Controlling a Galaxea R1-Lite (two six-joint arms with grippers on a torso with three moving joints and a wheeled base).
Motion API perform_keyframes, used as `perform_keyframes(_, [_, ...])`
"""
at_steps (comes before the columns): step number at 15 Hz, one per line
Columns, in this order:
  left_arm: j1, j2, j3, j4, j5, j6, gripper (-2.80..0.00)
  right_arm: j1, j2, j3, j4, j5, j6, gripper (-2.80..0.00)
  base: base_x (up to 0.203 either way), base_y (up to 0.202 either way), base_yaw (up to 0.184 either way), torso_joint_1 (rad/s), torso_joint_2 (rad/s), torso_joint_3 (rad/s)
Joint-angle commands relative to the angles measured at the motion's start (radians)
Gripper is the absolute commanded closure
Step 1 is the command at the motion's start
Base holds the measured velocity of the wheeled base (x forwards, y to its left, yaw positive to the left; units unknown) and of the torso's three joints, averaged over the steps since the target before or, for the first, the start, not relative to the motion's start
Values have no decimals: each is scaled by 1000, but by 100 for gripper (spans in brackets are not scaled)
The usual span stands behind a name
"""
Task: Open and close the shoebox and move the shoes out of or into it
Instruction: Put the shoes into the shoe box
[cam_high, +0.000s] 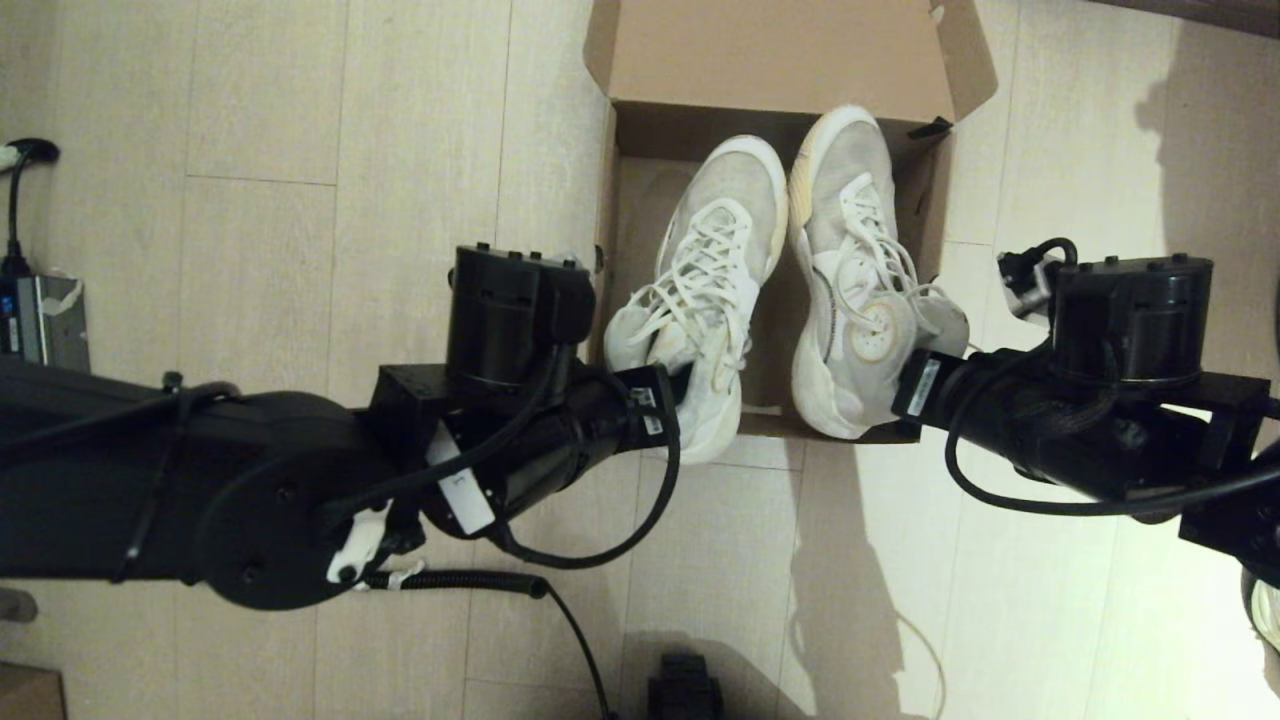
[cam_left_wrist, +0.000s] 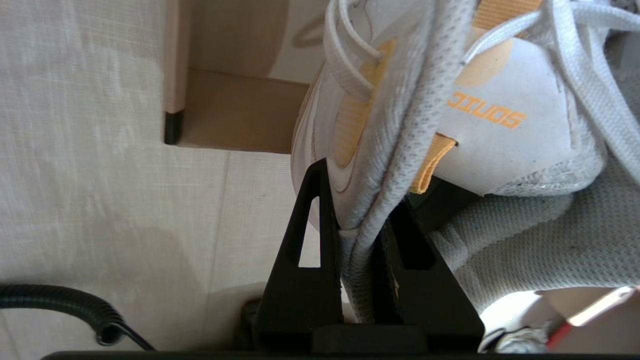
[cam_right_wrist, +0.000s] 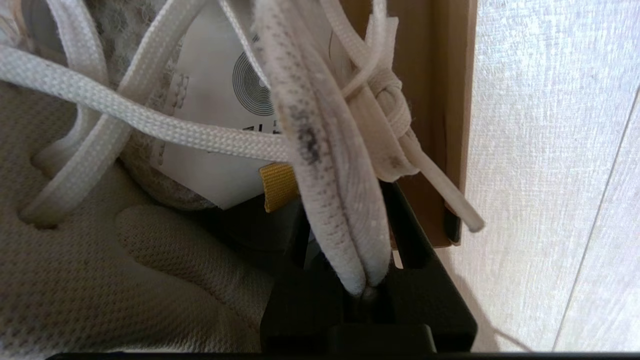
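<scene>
The brown shoebox (cam_high: 770, 60) stands open on the floor, its lid folded back at the far side. Both white mesh shoes lie lengthwise over it, toes pointing away and heels reaching past the near wall. My left gripper (cam_high: 685, 390) is shut on the heel collar of the left shoe (cam_high: 715, 260). The left wrist view shows the grey collar pinched in that gripper (cam_left_wrist: 360, 200), with the box corner (cam_left_wrist: 235, 110) beyond. My right gripper (cam_high: 905, 385) is shut on the right shoe (cam_high: 850, 230). Its collar (cam_right_wrist: 330, 165) is clamped in the gripper (cam_right_wrist: 345, 210), next to the box wall (cam_right_wrist: 440, 100).
A grey device with a black cable (cam_high: 40, 320) sits at the far left edge. A lone whitish shoe with a dark rim (cam_high: 1262, 610) shows at the lower right edge. A dark object (cam_high: 685, 690) lies on the floor near the bottom middle.
</scene>
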Motion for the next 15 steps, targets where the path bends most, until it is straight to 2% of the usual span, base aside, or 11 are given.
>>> perform_keyframes(1, [6,16,-6,-3,2,3,0,0,20,-1,-4,-1,3,0,0,0,0,0,0,0])
perform_keyframes(4, [7,19,-20,-3,2,5,0,-1,30,-2,-36,-8,-25,0,0,0,0,0,0,0])
perform_keyframes(5, [12,30,-29,-4,3,8,0,-1,37,-2,-53,-11,-41,-280,0,0,0,0,0,0])
perform_keyframes(6, [15,33,-45,-4,2,8,-280,-1,46,-2,-75,-14,-56,-280,0,0,0,0,0,0])
perform_keyframes(8, [17,42,-80,-5,3,8,-280,0,59,0,-127,-30,-60,-280,0,0,0,0,0,0])
perform_keyframes(15, [63,-2,-95,-2,5,16,-280,-1,21,9,-133,-54,-58,-280,0,0,0,0,0,0])
